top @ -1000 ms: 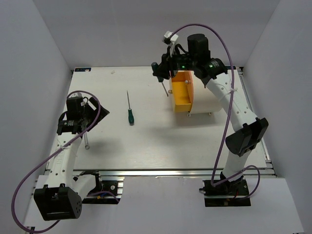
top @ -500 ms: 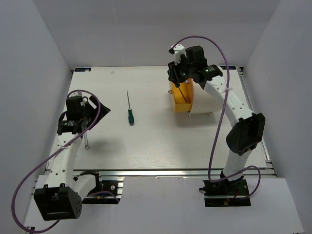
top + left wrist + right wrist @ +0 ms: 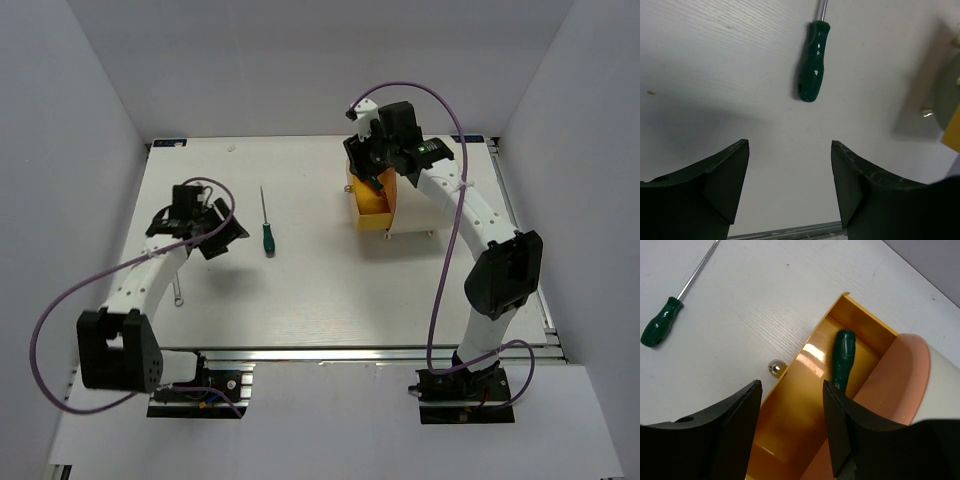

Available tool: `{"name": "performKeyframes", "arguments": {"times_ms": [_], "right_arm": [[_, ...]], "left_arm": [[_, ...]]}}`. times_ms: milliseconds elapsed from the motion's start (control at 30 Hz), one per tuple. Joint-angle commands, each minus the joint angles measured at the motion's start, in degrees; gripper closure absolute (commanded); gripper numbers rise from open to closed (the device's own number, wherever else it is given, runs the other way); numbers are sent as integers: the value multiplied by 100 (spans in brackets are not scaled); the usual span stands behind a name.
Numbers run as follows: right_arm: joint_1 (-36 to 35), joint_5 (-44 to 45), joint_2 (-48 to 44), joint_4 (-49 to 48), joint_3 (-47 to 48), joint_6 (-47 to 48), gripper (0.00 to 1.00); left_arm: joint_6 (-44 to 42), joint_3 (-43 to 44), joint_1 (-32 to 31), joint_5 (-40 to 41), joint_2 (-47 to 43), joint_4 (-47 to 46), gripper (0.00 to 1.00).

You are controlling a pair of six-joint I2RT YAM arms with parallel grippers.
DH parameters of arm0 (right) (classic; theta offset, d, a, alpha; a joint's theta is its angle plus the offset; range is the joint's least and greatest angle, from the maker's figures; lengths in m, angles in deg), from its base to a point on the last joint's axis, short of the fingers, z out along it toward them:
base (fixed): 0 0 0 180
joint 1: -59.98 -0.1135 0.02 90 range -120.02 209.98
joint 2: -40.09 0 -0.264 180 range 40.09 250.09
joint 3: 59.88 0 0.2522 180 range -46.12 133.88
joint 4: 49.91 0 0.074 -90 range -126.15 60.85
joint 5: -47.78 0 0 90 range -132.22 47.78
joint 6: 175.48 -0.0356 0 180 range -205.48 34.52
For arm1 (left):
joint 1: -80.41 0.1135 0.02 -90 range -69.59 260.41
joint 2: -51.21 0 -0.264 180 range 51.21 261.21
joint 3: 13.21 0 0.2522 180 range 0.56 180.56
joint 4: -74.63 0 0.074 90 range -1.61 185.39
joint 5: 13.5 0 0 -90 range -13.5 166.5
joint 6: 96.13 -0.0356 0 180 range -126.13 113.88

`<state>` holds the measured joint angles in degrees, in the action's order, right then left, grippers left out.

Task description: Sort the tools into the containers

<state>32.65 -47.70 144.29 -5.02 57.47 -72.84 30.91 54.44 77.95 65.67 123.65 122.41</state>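
Note:
A green-handled screwdriver (image 3: pixel 267 236) lies on the white table, shaft pointing away; in the left wrist view this screwdriver (image 3: pixel 811 67) is ahead of my fingers. My left gripper (image 3: pixel 222 238) (image 3: pixel 789 152) hangs just left of it, open and empty. My right gripper (image 3: pixel 375 180) (image 3: pixel 791 390) is open above the orange drawer (image 3: pixel 375 210) (image 3: pixel 790 425). Another green-handled screwdriver (image 3: pixel 843 359) lies inside that drawer, free of the fingers. The drawer sticks out of the white drum (image 3: pixel 425 205). A small silver wrench (image 3: pixel 177 292) lies near the table's left edge.
The drawer's silver knob (image 3: pixel 775 367) points toward the table's middle. The drum's orange face (image 3: pixel 905 370) is right of the drawer. Grey walls close in the table on three sides. An aluminium rail (image 3: pixel 350 352) runs along the near edge.
The right gripper carried a screwdriver over the orange drawer and opened; it now lies inside. The left arm swung right from the wrench toward the screwdriver on the table.

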Motion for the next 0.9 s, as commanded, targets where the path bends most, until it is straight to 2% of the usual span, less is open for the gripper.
{"name": "performKeyframes", "arguments": {"times_ms": [0,67,167,200,233,267,300,333,367,433,667,867], "right_arm": [[70,-339,-392,-178,161,-7,42],[166,-821,-514,-195,170,10,43],[587,-2828,-1005,-449,-83,404,45],[684,-3271,-1138,-624,-494,519,45],[772,-3737,-1287,-1000,-733,859,45],[860,-4699,-1541,-1135,-970,1132,45],[939,-5143,-1639,-1171,-1172,1483,43],[958,-5522,-1718,-893,-1470,2539,43],[949,-6074,-1858,-655,-1586,3124,43],[949,-6298,-1965,-495,-1884,3700,42],[949,-6317,-1991,-468,-1983,3684,42],[949,-6343,-2220,-915,-2281,3298,42]], "left_arm": [[-363,717,-893,694,515,385,24],[-373,930,-1150,1221,796,570,24],[-390,1141,-1441,1556,1218,588,24],[-390,1176,-1503,1662,1376,571,24],[-399,1229,-1581,1741,1456,571,22],[-416,1264,-1608,1855,1544,545,20],[-434,1299,-1635,1917,1719,527,20],[-486,1378,-1661,1944,1799,466,19],[-530,1414,-1661,1944,1895,439,19],[-670,1649,-1705,2014,2219,395,19],[-979,2765,-2048,2743,3423,772,23],[-1085,2996,-2206,3008,3978,834,30]]}}
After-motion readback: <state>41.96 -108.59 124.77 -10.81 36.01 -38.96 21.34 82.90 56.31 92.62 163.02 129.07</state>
